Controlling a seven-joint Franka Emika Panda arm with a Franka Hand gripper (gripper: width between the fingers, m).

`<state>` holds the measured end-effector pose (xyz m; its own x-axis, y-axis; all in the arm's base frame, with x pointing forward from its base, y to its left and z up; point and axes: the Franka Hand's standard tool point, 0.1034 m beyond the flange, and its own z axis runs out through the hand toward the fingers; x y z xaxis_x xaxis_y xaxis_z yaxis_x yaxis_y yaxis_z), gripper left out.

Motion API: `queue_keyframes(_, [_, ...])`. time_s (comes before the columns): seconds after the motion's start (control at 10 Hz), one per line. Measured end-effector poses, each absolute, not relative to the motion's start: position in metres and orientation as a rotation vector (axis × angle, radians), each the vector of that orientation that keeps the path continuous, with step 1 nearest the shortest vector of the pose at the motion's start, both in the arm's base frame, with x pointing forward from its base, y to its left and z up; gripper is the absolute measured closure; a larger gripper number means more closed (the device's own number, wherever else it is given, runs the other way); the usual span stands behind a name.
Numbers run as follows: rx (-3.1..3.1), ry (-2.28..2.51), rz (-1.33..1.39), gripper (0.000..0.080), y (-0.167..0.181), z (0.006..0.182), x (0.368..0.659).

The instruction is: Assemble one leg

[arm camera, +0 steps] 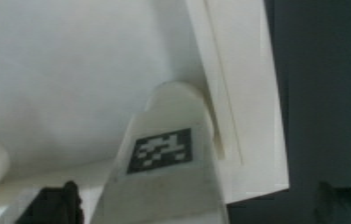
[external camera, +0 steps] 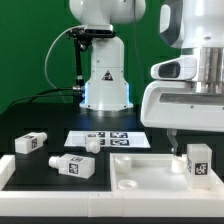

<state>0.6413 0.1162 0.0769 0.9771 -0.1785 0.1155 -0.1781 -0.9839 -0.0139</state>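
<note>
One leg [external camera: 198, 161], a small white block with a black-and-white tag, stands upright at the corner of the large white tray-shaped part [external camera: 140, 172] on the exterior view's right. My gripper [external camera: 194, 146] hangs over it, its fingers spread to either side of the block with gaps showing. In the wrist view the leg [arm camera: 163, 150] rises between the two dark fingertips [arm camera: 55, 204], with the tray-shaped part [arm camera: 83, 80] beneath it. My gripper [arm camera: 197, 206] is open. Two more legs [external camera: 30, 143] [external camera: 73, 166] lie on the table at the exterior view's left.
The marker board [external camera: 108, 138] lies on the black table behind the tray-shaped part. Another small white part [external camera: 92, 144] lies at its front edge. The arm's white base [external camera: 105, 75] stands at the back, in front of a green backdrop.
</note>
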Motion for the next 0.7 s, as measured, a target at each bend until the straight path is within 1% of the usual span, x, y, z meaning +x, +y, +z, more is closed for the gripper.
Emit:
queue_keyframes(0.1, [-3.118,0.297,-0.182,0.0151,0.1157,0.0768,0.6413])
queue_keyframes(0.2, [-3.113,0.334,-0.182,0.027,0.116,0.0767,0.6412])
queue_keyframes(0.3, [-3.111,0.348,-0.182,0.027,0.1157,0.0766,0.6413])
queue_keyframes(0.4, [-3.093,0.447,-0.18,0.0447,0.116,0.0764,0.6411])
queue_keyframes(0.5, [-3.066,0.586,-0.177,0.0514,0.1147,0.076,0.6408])
queue_keyframes(0.6, [-3.031,0.74,-0.179,0.0514,0.1149,0.0752,0.6404])
queue_keyframes(0.7, [-2.947,1.036,-0.19,0.0514,0.1153,0.0747,0.6396])
